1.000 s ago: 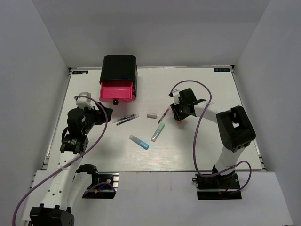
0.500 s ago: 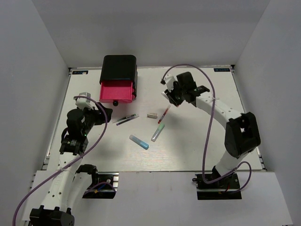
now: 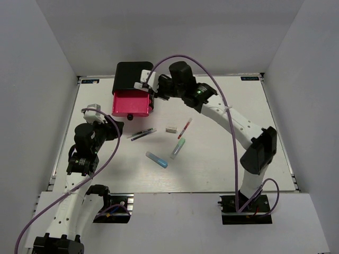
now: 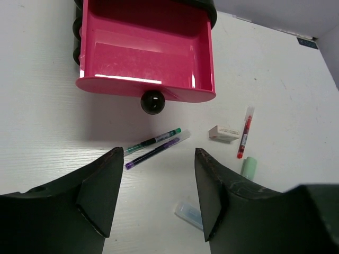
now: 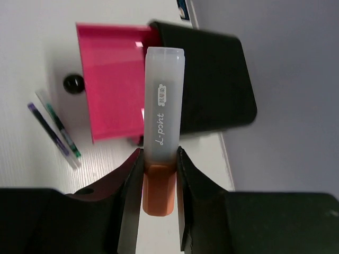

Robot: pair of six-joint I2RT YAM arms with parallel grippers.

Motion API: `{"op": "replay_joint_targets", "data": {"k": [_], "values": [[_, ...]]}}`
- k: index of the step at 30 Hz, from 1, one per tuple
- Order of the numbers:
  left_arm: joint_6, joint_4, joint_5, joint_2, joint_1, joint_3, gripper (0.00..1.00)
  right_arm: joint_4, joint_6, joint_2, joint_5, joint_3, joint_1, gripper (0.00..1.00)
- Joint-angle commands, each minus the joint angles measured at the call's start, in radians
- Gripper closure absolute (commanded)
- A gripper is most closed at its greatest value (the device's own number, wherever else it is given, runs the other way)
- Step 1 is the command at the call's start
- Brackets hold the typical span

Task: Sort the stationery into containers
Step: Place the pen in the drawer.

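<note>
- At the cabinet (image 3: 135, 74) on the far left of the table (image 3: 190, 174), the right gripper (image 5: 159, 156) is clamped on the orange marker (image 5: 163, 100). It pinches the marker just above the orange end, and the pale cap points away from the wrist.
- The step in hand looks like the delivery: taking this marker to the open drawer (image 4: 148, 58). From above, the gripper sits by the drawer's right rear corner, and the marker is not yet inside.
- The next move calls for a short shift left. The marker must hang over the pink tray, not over the black cabinet or the drawer wall. After that comes a lowering and a release.
- The left gripper (image 4: 157, 159) hovers with its jaws wide apart and holds nothing. It is left of the pens (image 4: 153, 141), which lie just in front of the knob (image 4: 152, 101).
- Waiting on the table, right of the pens, are the eraser (image 3: 170, 128), red pen (image 3: 185, 127), green marker (image 3: 177, 148) and blue marker (image 3: 157, 159).
- Hard to tell: how high the marker hangs above the drawer.
- The right arm covers the drawer's rear corner in the top view, and the left wrist view cuts off its back.
- Any lower drawers are hidden from above.
</note>
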Motion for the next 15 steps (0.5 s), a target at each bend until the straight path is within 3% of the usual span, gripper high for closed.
{"op": "replay_joint_targets", "data": {"k": [1, 6, 12, 14, 15], "values": [[0.009, -0.004, -0.019, -0.005, 0.002, 0.012, 0.35, 0.075, 0.019, 0.089, -0.048, 0.067, 0.044, 0.97], [0.019, -0.004, 0.001, 0.029, 0.002, 0.012, 0.46, 0.196, 0.084, 0.210, -0.050, 0.144, 0.078, 0.99], [0.019, -0.004, 0.010, 0.020, 0.002, 0.012, 0.46, 0.306, 0.098, 0.316, -0.016, 0.169, 0.094, 0.99], [0.019, -0.004, 0.010, 0.020, 0.002, 0.012, 0.46, 0.314, 0.094, 0.345, -0.005, 0.176, 0.092, 0.94], [0.019, -0.004, 0.010, 0.020, 0.002, 0.012, 0.46, 0.314, 0.090, 0.352, -0.004, 0.178, 0.092, 0.86]]}}
